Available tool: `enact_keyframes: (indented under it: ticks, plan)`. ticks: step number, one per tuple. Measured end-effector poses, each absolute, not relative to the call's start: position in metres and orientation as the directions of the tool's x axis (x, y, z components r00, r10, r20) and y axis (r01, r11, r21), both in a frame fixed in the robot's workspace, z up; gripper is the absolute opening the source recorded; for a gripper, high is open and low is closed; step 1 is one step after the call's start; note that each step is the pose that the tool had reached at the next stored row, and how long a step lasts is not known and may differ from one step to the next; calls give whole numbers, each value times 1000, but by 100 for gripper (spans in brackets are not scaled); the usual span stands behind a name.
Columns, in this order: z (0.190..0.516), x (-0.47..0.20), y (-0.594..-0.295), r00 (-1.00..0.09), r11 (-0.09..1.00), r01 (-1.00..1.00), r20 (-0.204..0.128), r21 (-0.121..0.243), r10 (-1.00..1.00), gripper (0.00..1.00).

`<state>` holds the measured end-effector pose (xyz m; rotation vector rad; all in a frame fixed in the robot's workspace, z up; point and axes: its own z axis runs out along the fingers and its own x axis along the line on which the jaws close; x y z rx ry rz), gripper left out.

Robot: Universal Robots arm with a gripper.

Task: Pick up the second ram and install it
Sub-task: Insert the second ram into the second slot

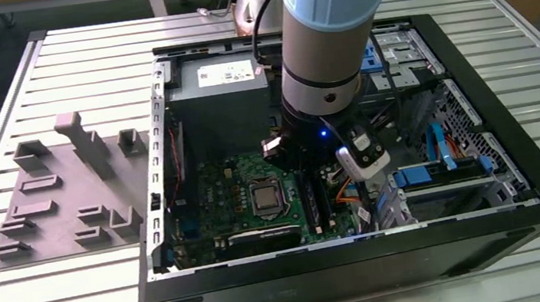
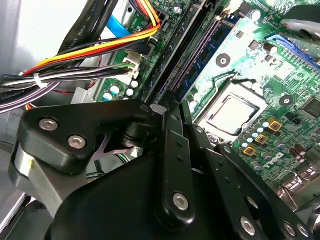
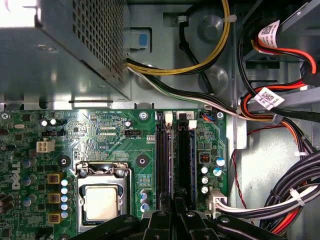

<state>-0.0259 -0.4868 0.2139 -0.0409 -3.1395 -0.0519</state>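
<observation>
Black linkages of the gripper (image 3: 175, 202) sat closest to the lens in both wrist views, and the fingers (image 3: 186, 220) were drawn together until the tips all but met. The tips hung over the long black memory slots (image 3: 164, 160) of the motherboard (image 3: 100, 130). Just beyond them, the second ram (image 3: 183, 160) lay as a dark bluish-green strip along one slot on the side toward the processor, its near end running under the fingertips. Whether the fingers pinched it or only stood over it I could not tell.

Beside the slots sat the square processor socket (image 3: 102, 200) with its metal frame. On the slots' other side, bundles of black, red, orange and yellow cables (image 3: 280, 200) ran along the case wall. Farther off, the perforated grey power supply (image 3: 60, 50) filled the corner of the case beyond the board.

From the exterior view, the open black computer case (image 1: 366, 263) lay on its side on the slatted metal surface (image 1: 83, 58), near its front edge. The pale blue and grey arm (image 1: 324, 44) reached down into it over the board. A grey moulded tray (image 1: 59, 192) with raised blocks lay well apart from the arm, just beside the case, toward the surface's edge at the exterior view's left.
</observation>
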Motion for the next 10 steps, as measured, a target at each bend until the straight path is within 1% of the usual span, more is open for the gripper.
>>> enact_keyframes:
  ticks: [10]
  plan:
    - [216,-26,-487,-1000,999,26,1,36,26,14]
